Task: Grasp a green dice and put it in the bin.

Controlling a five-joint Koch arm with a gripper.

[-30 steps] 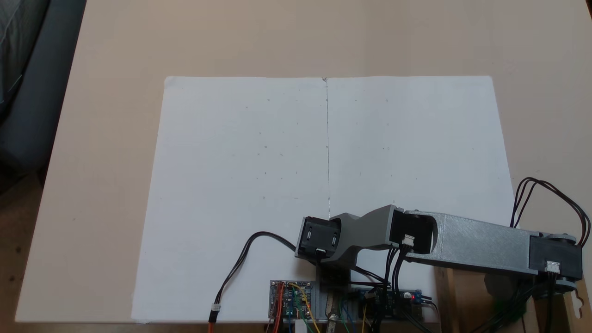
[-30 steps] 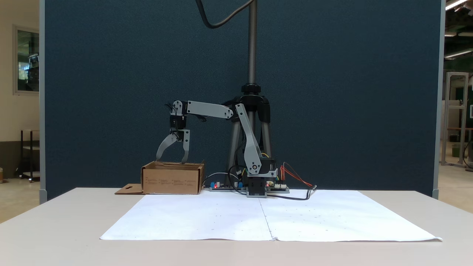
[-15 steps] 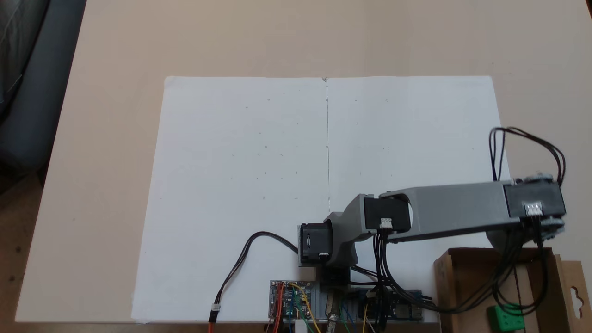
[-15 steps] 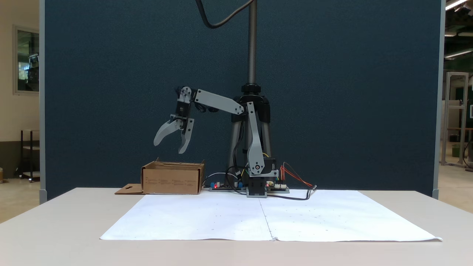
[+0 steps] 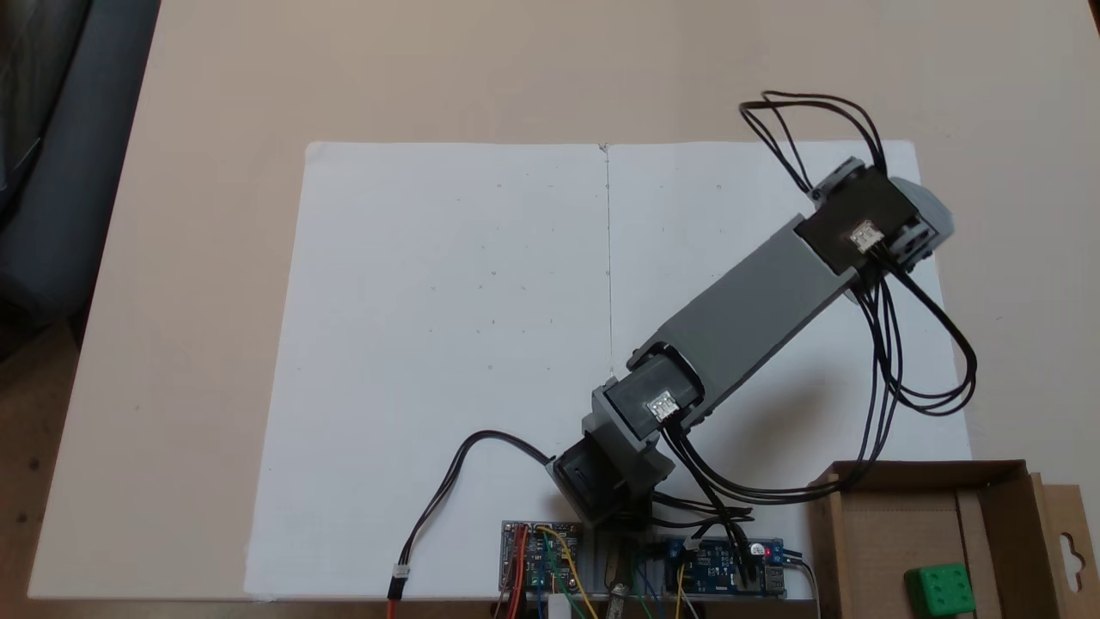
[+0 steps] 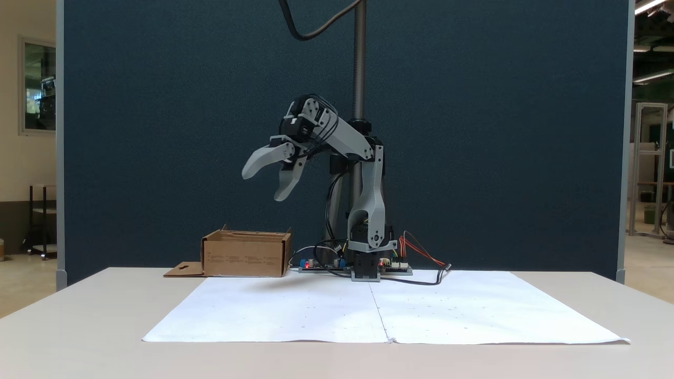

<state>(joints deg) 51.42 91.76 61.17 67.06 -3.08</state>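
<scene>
The green dice (image 5: 942,591) lies on the floor of the bin (image 5: 876,524), a brown cardboard box at the bottom right of a fixed view. From the front, the bin (image 6: 246,256) stands at the back left of the table and its walls hide the dice. My gripper (image 6: 263,185) hangs open and empty high in the air, up and to the right of the bin, its two grey fingers spread apart. In the view from above, the grey arm (image 5: 748,309) reaches diagonally over the right paper sheet and covers the fingers.
Two white paper sheets (image 5: 455,344) cover the middle of the beige table (image 5: 215,172). Circuit boards (image 5: 541,554) and loose black cables (image 5: 911,344) sit around the arm's base. A tripod pole (image 6: 360,63) stands behind the arm before a dark blue partition.
The gripper rose from just above the bin and swung away over the paper, staying open. The arm no longer covers the bin, and the dice lies inside it.
</scene>
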